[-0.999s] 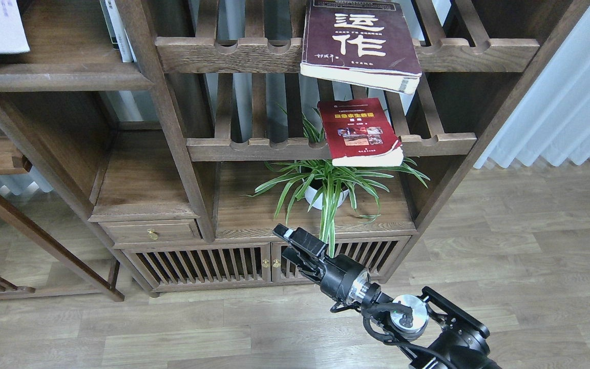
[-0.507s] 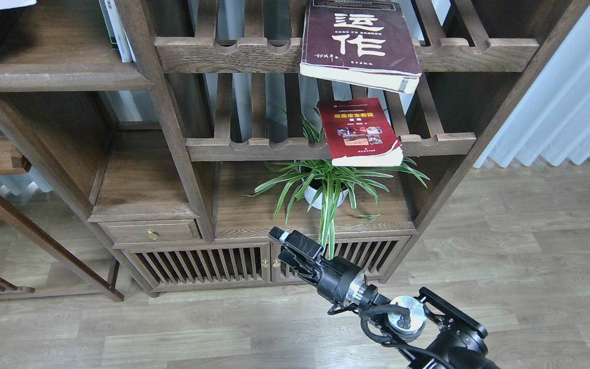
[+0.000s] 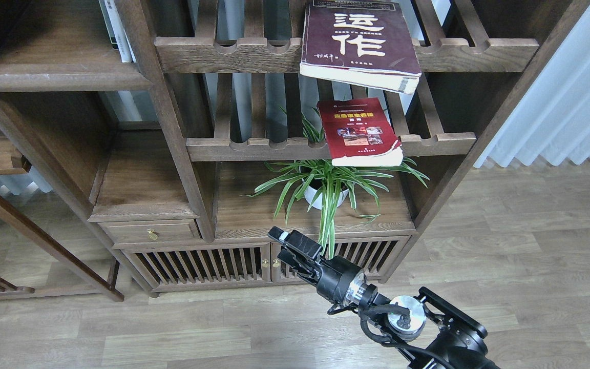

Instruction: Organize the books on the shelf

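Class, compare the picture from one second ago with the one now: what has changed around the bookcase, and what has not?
The pale book at the top-left corner went up out of view. The right end effector shifted slightly left and down. The maroon book, red book and plant stayed put.

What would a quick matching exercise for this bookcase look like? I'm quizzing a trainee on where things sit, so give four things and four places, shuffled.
Things:
1. maroon book
2. red book
3. potted plant
4. right gripper

Places:
A. on the solid board above the slatted doors
B. in front of the slatted doors, low down
C. on the upper slatted rack, hanging over its front rail
D. on the lower slatted rack, over the plant

Pairs: 1-C, 2-D, 3-A, 4-B
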You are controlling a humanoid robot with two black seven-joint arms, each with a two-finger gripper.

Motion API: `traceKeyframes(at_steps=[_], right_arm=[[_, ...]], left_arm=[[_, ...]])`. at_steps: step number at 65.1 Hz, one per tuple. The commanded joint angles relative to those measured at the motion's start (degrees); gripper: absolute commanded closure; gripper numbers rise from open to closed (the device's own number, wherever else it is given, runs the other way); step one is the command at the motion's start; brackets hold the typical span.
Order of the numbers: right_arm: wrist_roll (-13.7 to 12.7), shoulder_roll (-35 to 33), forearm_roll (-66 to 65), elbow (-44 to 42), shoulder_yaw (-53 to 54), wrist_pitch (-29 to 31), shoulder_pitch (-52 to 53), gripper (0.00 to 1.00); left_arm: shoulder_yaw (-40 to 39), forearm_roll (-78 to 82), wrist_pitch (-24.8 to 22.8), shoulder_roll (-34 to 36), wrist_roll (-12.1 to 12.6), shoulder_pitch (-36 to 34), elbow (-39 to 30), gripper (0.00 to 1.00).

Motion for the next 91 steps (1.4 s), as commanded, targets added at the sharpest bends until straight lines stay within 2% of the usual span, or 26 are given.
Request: traceKeyframes(at_steps=[1, 20, 31, 67, 91], right_arm=[[0.0, 0.0, -0.01, 0.26, 0.0, 0.12, 0.05, 0.01], [0.0, 0.0, -0.01, 0.34, 0.0, 0.56, -0.13, 0.01], [0.0, 0.0, -0.01, 0.34, 0.0, 1.17, -0.04, 0.01], [0.0, 0.0, 0.08, 0.34, 0.27, 1.35, -0.13, 0.01], [0.0, 0.0, -0.01, 0.26, 0.18, 1.26, -0.39, 0.01]], left_arm=[[0.11, 0.95, 5.65, -2.75, -3.33, 1.48, 0.06, 1.0], [-0.5, 1.31, 18.74, -10.57, -3.77, 2.19, 0.32, 1.0], [-0.68, 1.39, 23.76, -13.82, -4.47, 1.92, 0.76, 1.0], [-0.24, 3.77, 23.33, -22.79, -4.87, 0.34, 13.33, 1.0], [0.2, 9.66, 22.71, -28.07, -4.87, 0.34, 19.13, 0.99]])
